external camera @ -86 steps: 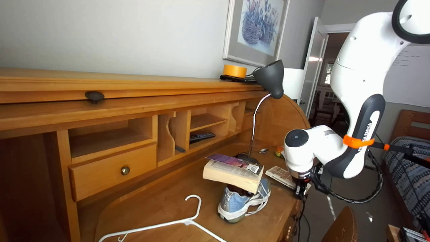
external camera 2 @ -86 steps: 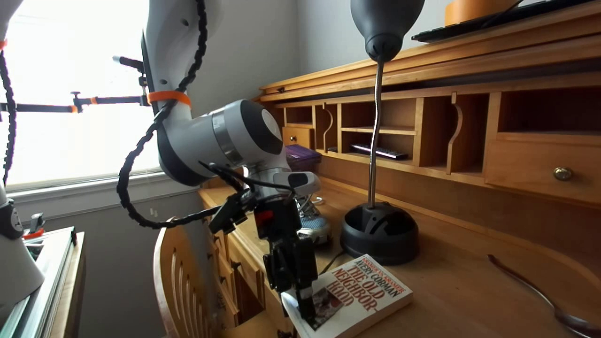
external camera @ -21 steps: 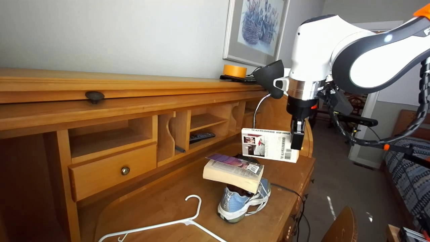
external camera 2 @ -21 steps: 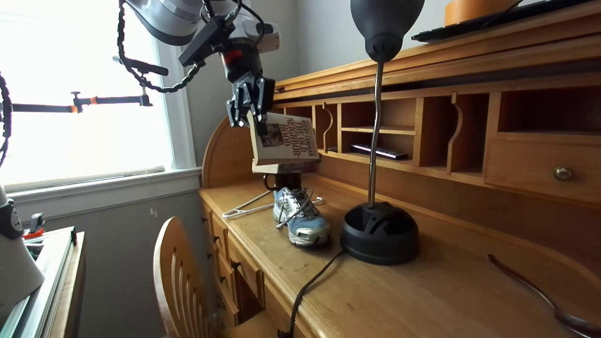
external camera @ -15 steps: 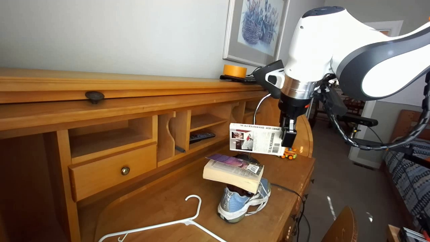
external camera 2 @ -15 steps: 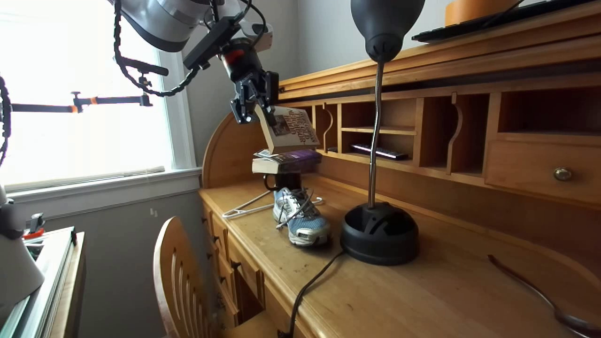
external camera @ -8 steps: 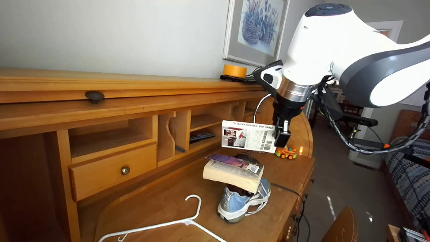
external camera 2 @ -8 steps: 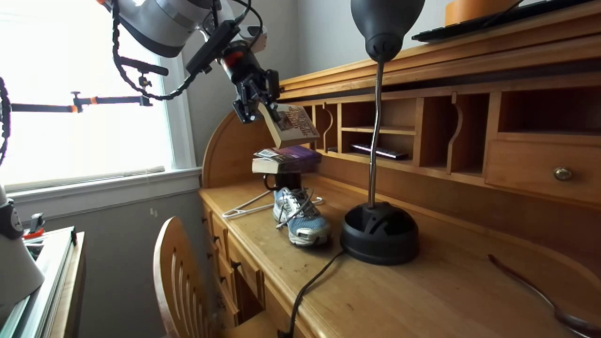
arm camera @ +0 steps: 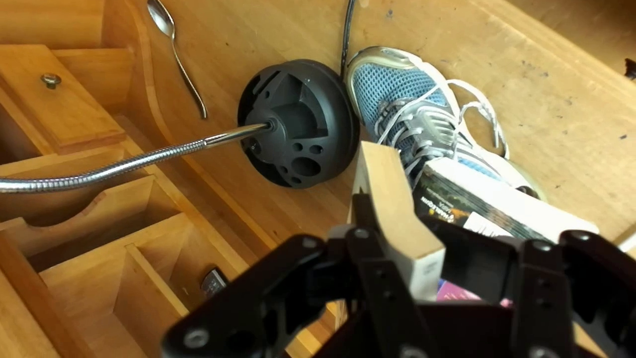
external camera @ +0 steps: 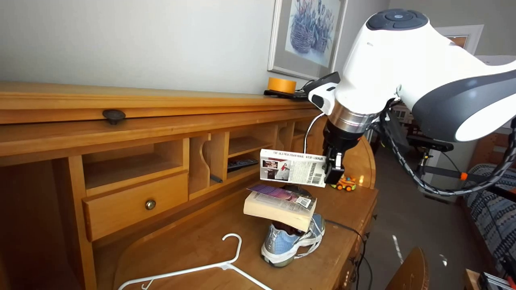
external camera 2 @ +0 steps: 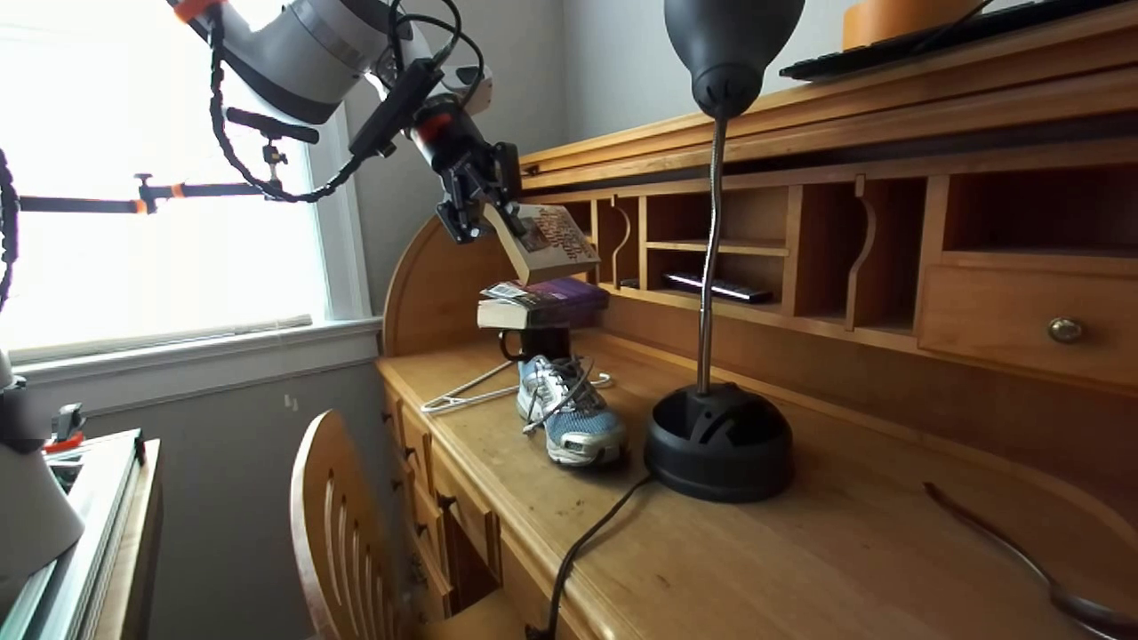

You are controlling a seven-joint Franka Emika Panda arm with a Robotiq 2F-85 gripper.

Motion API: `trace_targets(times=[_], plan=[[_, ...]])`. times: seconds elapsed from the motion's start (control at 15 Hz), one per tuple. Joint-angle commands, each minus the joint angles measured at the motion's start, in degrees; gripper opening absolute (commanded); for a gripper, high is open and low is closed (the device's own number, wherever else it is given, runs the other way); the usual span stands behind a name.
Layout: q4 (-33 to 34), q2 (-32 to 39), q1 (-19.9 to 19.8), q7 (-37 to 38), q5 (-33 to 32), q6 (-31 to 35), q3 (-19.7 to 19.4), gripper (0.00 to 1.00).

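Observation:
My gripper (external camera: 333,171) is shut on one end of a white paperback (external camera: 292,168) and holds it tilted in the air. The grip also shows in an exterior view (external camera 2: 489,218) and in the wrist view (arm camera: 392,219). Just below the held book lies a thick purple-covered book (external camera: 278,207), also in an exterior view (external camera 2: 542,304). A dark mug (external camera 2: 544,343) with a handle is under the purple book. A blue-grey shoe (external camera: 282,243) is beneath; whether the mug stands in or behind it, I cannot tell. The purple book is partly hidden by my finger in the wrist view (arm camera: 492,204).
A black desk lamp has its base (external camera 2: 718,444) beside the shoe, and its stem (arm camera: 149,154) rises near the gripper. A white hanger (external camera: 225,265), a spoon (external camera 2: 996,542) and an orange toy (external camera: 343,184) lie on the desk. Cubbyholes (external camera: 250,147) line the back.
The white paperback, lying on the desk in the oldest frames, has been lifted, carried over the purple book and tilted. In the last half second it has moved slightly down.

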Motion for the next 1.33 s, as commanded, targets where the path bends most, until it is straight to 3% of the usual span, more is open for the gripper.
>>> trace_targets(times=[0.0, 1.27], plan=[[-0.9, 0.1, 1.2, 3.5, -2.2, 0.9, 0.3, 0.06], [-0.1, 5.5, 4.3, 11.8, -11.2, 1.5, 0.7, 0.06]])
